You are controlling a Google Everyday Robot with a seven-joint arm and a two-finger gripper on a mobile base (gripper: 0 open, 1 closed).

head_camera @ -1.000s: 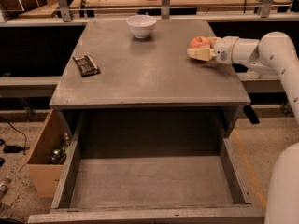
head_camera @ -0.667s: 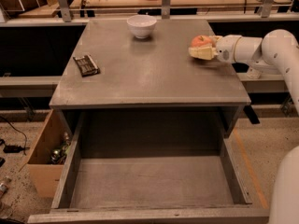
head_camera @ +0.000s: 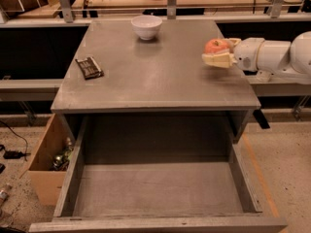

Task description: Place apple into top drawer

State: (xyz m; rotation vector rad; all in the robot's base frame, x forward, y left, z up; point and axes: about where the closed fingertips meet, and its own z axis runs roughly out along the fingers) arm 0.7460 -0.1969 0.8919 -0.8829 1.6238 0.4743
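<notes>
**Apple being held by gripper, centre-right of frame**

The apple (head_camera: 216, 45) is being gripped by the gripper (head_camera: 219, 53) at the centre-right of the frame, over the right part of the tabletop (head_camera: 160, 84). The pale fingers (head_camera: 216, 60) are being pressed to the fruit, one of them on its near side. The apple is being held clear of the top. The top drawer (head_camera: 155, 191) is being shown pulled out at the bottom of the frame, well apart from the apple. A white bowl (head_camera: 146, 26) is being seen at top centre, a dark snack bar (head_camera: 89, 67) at centre-left, and a cardboard box (head_camera: 46, 171) at lower left, just beside the drawer.
</notes>
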